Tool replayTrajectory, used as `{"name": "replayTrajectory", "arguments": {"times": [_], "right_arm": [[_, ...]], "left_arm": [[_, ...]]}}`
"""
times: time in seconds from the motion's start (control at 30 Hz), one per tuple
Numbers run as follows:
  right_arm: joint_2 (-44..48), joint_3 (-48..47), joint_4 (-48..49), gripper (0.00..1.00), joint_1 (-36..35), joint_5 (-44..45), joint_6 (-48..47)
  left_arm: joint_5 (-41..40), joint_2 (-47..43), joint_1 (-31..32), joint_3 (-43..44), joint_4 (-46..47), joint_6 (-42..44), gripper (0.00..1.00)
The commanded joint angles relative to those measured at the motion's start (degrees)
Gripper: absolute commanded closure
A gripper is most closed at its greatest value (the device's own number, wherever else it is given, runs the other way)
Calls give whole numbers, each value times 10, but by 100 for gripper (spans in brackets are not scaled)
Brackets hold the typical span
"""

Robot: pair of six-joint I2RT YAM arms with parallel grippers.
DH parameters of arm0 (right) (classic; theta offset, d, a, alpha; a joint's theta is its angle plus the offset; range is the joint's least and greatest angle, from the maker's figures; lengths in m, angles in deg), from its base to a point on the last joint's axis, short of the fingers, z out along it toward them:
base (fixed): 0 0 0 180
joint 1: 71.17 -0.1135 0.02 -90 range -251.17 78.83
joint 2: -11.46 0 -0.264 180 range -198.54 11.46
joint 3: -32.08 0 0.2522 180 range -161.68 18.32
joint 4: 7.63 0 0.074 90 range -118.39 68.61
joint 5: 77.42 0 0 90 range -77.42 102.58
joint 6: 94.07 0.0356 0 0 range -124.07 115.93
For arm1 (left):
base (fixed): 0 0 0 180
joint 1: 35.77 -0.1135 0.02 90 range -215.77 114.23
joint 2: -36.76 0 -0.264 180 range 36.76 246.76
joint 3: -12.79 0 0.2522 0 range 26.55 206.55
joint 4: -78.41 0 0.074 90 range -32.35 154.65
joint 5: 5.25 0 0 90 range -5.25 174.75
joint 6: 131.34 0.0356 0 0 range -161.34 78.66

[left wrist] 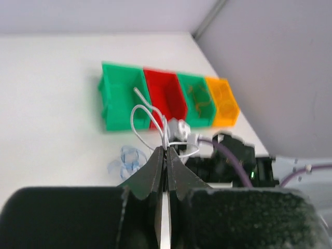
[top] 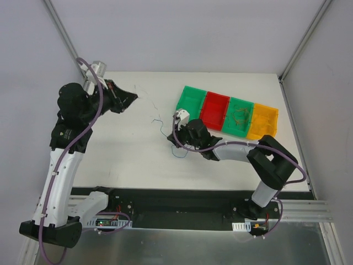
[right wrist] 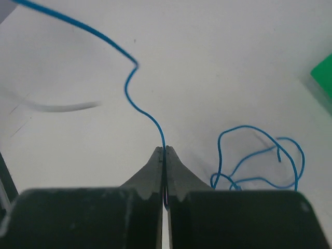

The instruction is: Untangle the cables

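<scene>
Your left gripper (left wrist: 166,149) was clamped tight on a thin white cable (left wrist: 132,118) looping from its tips, while your right gripper (right wrist: 164,151) was pinched closed on a blue cable (right wrist: 126,89) whose loose loops lay on the table (right wrist: 218,62) just beside it, near the green bin (right wrist: 324,83)

Bins (top: 193,101) glossy plastic; table (top: 121,160) matt white; blue cable (right wrist: 126,91) smooth; right end effector (right wrist: 165,150) matt black.

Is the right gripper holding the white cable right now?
No, in the right wrist view the right gripper is shut on the blue cable, which runs up from between its closed fingertips.
</scene>
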Motion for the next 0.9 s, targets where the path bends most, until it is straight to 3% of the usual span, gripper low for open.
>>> {"name": "replayTrajectory", "arguments": {"times": [0.0,0.1,0.3,0.63,0.87], "right_arm": [[50,43,-18,100,-2,90,57],[62,48,-76,100,1,159,69],[99,70,-99,100,8,195,80],[188,165,-31,99,8,189,97],[275,255,26,100,9,223,117]], "left_arm": [[-95,7,2,101,50,-22,100],[-131,19,2,129,62,-33,100],[-126,65,2,130,103,-86,100],[-95,200,71,100,199,-113,100],[-103,336,127,129,226,-99,100]]}}
